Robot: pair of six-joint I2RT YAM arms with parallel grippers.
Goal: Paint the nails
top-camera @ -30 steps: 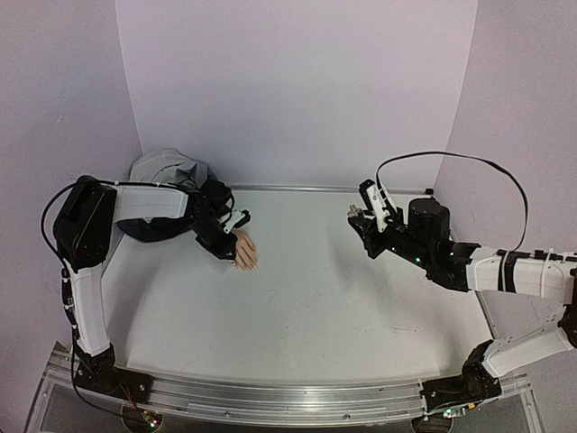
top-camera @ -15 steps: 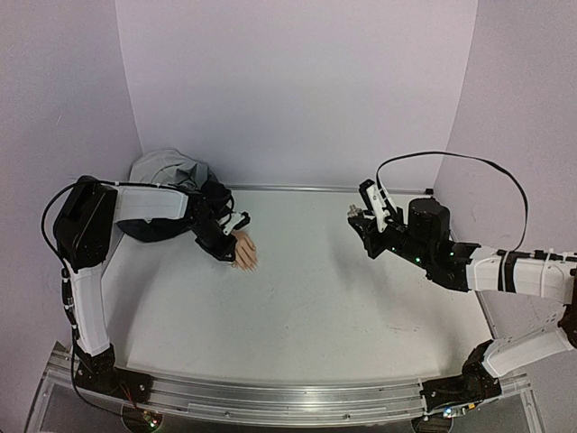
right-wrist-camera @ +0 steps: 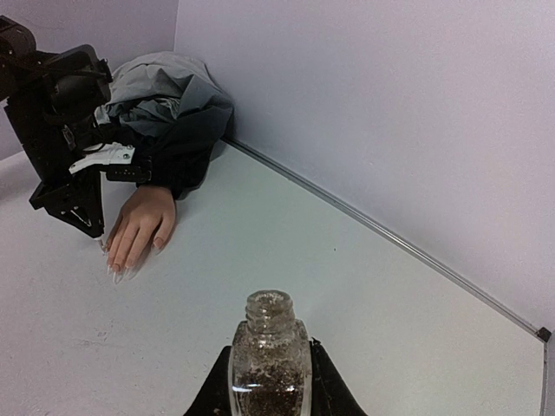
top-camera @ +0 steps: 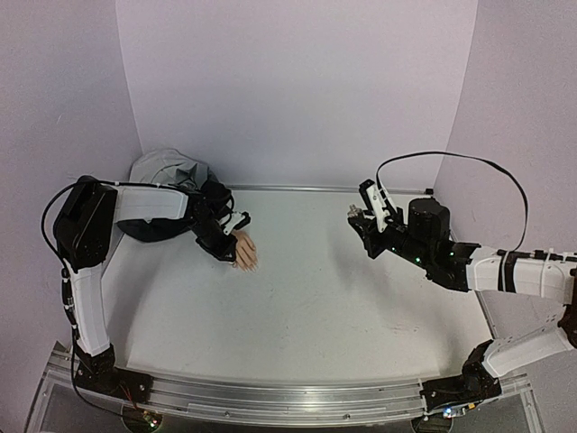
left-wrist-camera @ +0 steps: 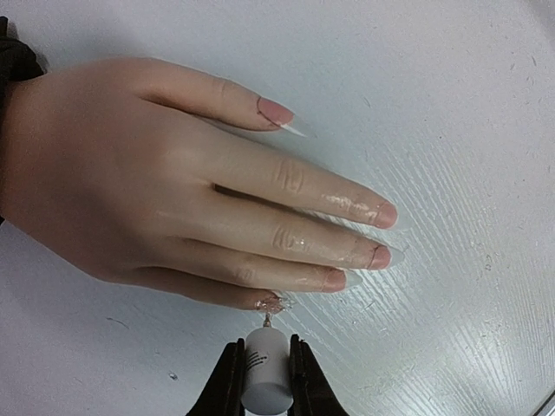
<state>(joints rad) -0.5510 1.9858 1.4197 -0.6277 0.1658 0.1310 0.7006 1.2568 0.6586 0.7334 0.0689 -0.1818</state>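
White table (top-camera: 315, 298) carries everything. At ten o'clock on it a grey-and-black jacket (top-camera: 167, 171) lies bunched, and the hand (left-wrist-camera: 156, 182) pokes from its sleeve, palm down. Near two o'clock our right gripper (right-wrist-camera: 270, 387) clamps the open bottle (right-wrist-camera: 269, 351) upright. Our left gripper (left-wrist-camera: 264, 386) pinches the cap (left-wrist-camera: 263, 357), its brush tip at the little-finger nail (left-wrist-camera: 271, 303), twelve o'clock of the cap. We judge short, light strokes toward the tip best, sparing the skin; the other nails (left-wrist-camera: 379, 257) lie toward two o'clock.
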